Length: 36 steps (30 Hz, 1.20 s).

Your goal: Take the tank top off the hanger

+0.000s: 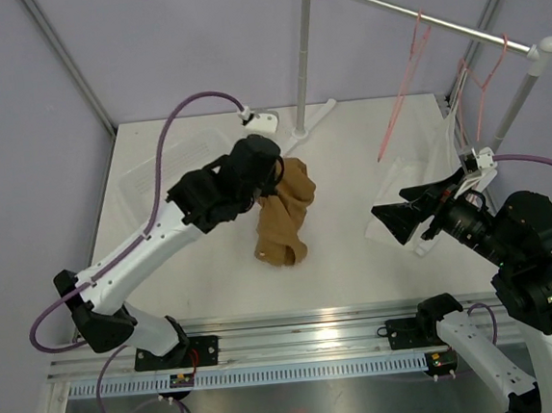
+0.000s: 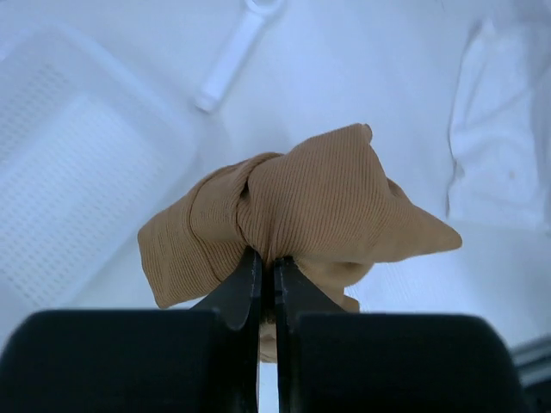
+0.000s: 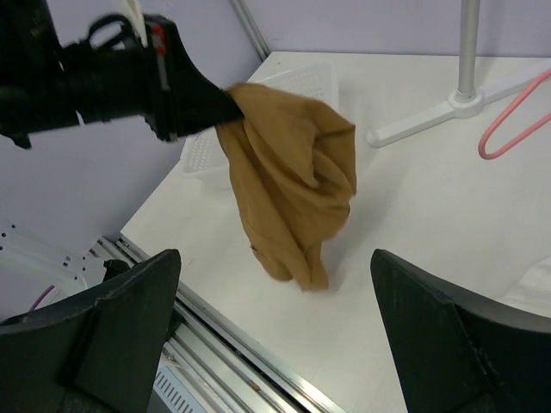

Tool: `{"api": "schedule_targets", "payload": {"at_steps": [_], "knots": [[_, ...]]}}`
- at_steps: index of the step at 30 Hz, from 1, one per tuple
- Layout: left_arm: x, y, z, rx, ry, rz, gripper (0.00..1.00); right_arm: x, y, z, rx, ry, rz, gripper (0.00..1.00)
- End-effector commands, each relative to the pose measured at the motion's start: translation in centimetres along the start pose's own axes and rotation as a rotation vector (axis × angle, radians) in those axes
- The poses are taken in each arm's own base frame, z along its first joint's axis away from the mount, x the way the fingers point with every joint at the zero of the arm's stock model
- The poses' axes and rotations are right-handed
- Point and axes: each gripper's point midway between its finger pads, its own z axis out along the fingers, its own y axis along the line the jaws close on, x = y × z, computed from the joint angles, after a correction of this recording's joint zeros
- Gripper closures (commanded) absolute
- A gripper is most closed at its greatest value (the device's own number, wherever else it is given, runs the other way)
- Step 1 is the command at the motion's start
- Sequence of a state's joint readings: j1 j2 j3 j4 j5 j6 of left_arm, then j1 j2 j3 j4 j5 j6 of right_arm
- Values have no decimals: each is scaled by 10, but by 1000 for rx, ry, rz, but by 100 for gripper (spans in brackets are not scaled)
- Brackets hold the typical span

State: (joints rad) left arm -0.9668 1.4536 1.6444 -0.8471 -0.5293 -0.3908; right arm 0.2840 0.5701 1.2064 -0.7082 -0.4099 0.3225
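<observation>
Tank top [image 1: 282, 216] hangs clamped in left tool [image 2: 267, 263], basket [image 1: 157, 173] beside; right tool [image 3: 274, 258] apart.

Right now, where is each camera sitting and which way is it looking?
Top view: fixed above and behind the arms, looking down on the table; both arm bases show at the bottom.
Left wrist: on the left arm, looking past the shut left gripper at the tank top it pinches.
Right wrist: on the right arm, facing left across the table; open right gripper frames the view.
Shared: all three see the tank top.
</observation>
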Motion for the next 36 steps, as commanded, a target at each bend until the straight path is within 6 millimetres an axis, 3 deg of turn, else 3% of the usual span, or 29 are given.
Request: {"api": "schedule_targets", "payload": {"at_steps": [1, 2, 5, 6, 8, 9, 13, 18, 19, 21, 23, 25, 26, 28, 29, 33, 35, 36], "knots": [[-44, 62, -32, -146, -81, -35, 100, -17, 6, -3, -10, -58, -28, 0], [-64, 70, -42, -147, -122, -52, 100, -18, 6, -3, -9, -60, -29, 1], [-96, 107, -53, -193, -166, -105, 100, -18, 5, -3, -5, -63, -32, 1], [-104, 129, -54, -238, -179, -128, 100, -18, 4, -2, -4, -62, -33, 0], [-115, 148, -58, -267, -197, -142, 100, -18, 4, -2, -1, -63, -36, 1], [-126, 168, -59, -305, -218, -172, 100, -18, 4, -2, -4, -61, -37, 0], [-137, 202, -40, -330, -220, -220, 100, -16, 4, 2, -15, -59, -31, 0], [-138, 248, -7, -431, -200, -246, 100, -15, 7, 7, -40, -51, -10, 1], [-133, 253, 8, -437, -173, -246, 100, -14, 7, 7, -44, -48, -6, 0], [-125, 262, 20, -444, -139, -258, 100, -14, 9, 7, -54, -47, -6, 1], [-103, 260, 39, -434, -80, -266, 100, -12, 8, 7, -51, -45, -4, 1], [-90, 257, 47, -424, -70, -308, 100, -12, 9, 6, -56, -49, 1, 1], [-67, 255, 52, -424, -31, -321, 100, -13, 10, 7, -59, -50, 8, 1], [-50, 253, 61, -423, -20, -351, 100, -13, 13, 6, -76, -52, 6, 1], [-25, 252, 66, -428, 24, -371, 100, -13, 15, 5, -82, -54, 4, 0], [14, 253, 83, -448, 123, -401, 100, -12, 17, 1, -88, -47, -2, 1], [23, 251, 85, -447, 155, -414, 100, -12, 17, -1, -86, -45, -8, 1], [25, 251, 83, -445, 170, -417, 94, -12, 15, 0, -78, -44, -13, 0]]}}
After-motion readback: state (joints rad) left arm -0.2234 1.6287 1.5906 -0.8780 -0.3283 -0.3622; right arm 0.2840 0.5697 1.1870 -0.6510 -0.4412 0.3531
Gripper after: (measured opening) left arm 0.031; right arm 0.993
